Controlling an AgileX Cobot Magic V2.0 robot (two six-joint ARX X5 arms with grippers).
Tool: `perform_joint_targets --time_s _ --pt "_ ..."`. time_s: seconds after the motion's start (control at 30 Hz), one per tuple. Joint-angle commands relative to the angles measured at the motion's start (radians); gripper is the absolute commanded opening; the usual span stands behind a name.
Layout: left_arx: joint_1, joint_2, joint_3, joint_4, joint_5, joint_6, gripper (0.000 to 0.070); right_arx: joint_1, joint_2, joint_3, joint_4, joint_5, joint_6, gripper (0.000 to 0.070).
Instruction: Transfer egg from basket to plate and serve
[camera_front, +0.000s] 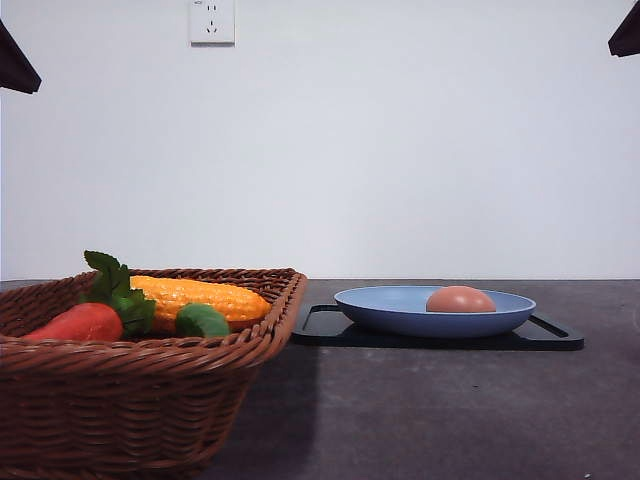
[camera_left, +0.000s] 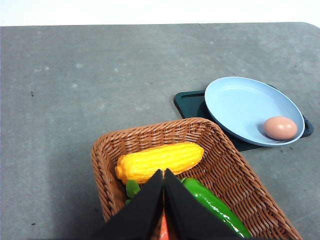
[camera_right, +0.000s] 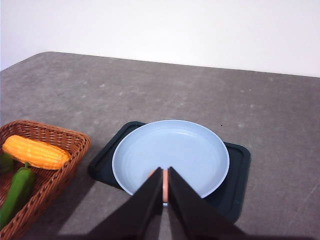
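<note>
While the egg (camera_front: 460, 299) is lying in the light blue plate (camera_front: 385, 308) toward its right side, the plate is sitting on a black tray (camera_front: 325, 328) on the grey worktop (camera_front: 450, 410). Left of it, the wicker basket (camera_front: 130, 410) is holding corn (camera_front: 200, 297), a carrot (camera_front: 80, 322) and a green pepper (camera_left: 212, 205). Both the left gripper (camera_left: 163, 172) and the right gripper (camera_right: 165, 171) are hanging clenched and empty, the left over the basket, the right short of the plate.

A dark grey, faintly mottled tabletop (camera_left: 100, 75) carries two things directly — a brown woven wicker basket (camera_front: 130, 410) with a braided rim on the left, and a flat black rectangular tray (camera_front: 330, 325) to its right. They sit near each other (a narrow strip of bare grey between them).
</note>
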Motion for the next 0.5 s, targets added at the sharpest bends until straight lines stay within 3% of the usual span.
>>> perform_joint_targets --time_s 0.0,0.13,0.23,0.47 --pt "-0.005 0.002 0.011 0.008 0.002 -0.004 0.0000 0.006 0.003 0.004 0.011 0.004 0.011 0.0000" --pt "0.000 -0.099 0.011 -0.019 -0.001 0.004 0.0000 0.006 0.003 0.004 0.011 0.004 0.011 0.0000" --pt "0.025 -0.209 0.011 -0.019 -0.002 0.093 0.0000 0.006 0.003 0.004 0.011 0.004 0.011 0.0000" --pt "0.210 -0.421 -0.028 -0.072 -0.006 0.166 0.0000 0.006 0.003 0.004 0.011 0.004 0.011 0.0000"
